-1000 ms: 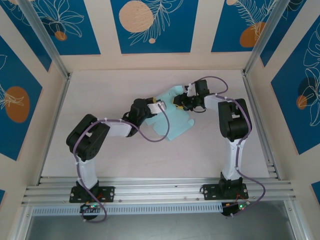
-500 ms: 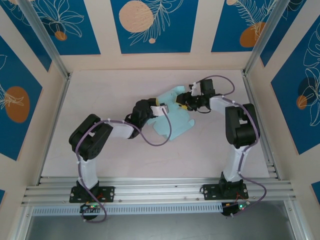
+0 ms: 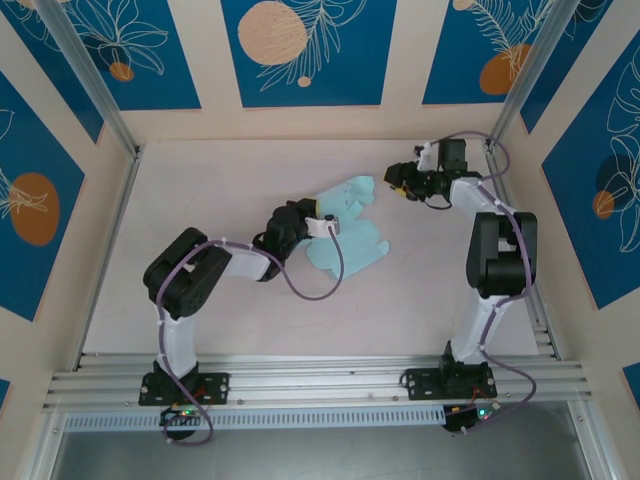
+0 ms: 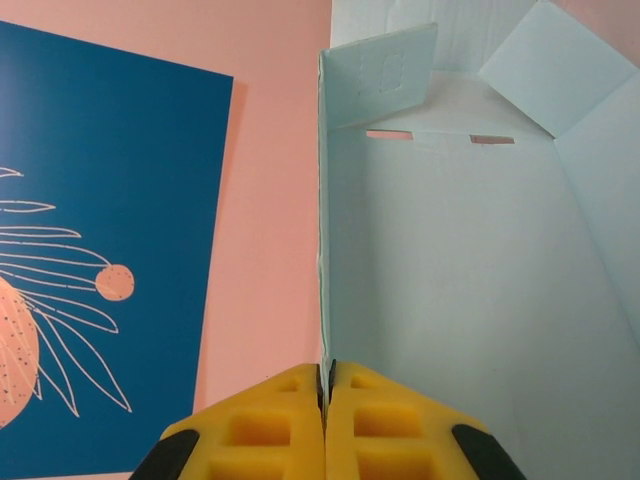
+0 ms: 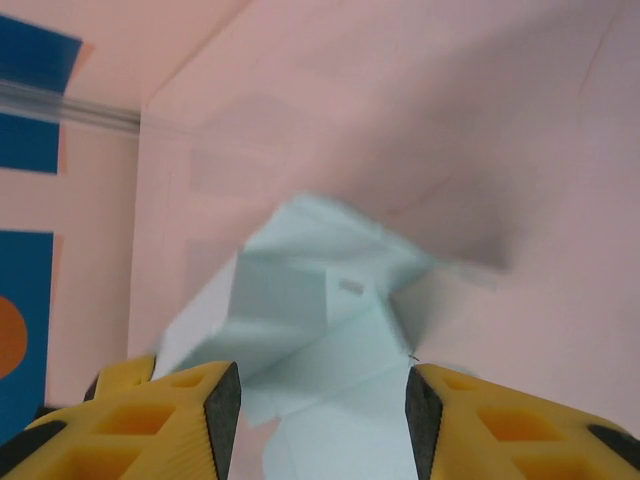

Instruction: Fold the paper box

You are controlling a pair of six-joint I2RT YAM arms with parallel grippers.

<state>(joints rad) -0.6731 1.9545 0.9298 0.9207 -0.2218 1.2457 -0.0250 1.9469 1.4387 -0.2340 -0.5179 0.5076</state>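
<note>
Pale light-blue thin-card paper box (image 3: 352, 240), a partly folded die-cut sheet, lies on the pale bench (image 3: 200, 190), just right of centre in the top view.

Change: right end effector (image 3: 396, 186) has opened and drawn away from the sheet's upper edge toward the upper right. It is released and empty, with the card ahead of its jaws in the wrist view (image 5: 322, 400).

Left end effector (image 3: 323, 226) is clenched on the edge of a raised side wall, pads pinched tight on the card.

Judgement: one flap step looks finished. Left anchors; right is free to re-approach.

Room: open bench left, near and far of the sheet. The right arm sits close to the aluminium side rail (image 3: 541, 320), so there is little margin there.
</note>
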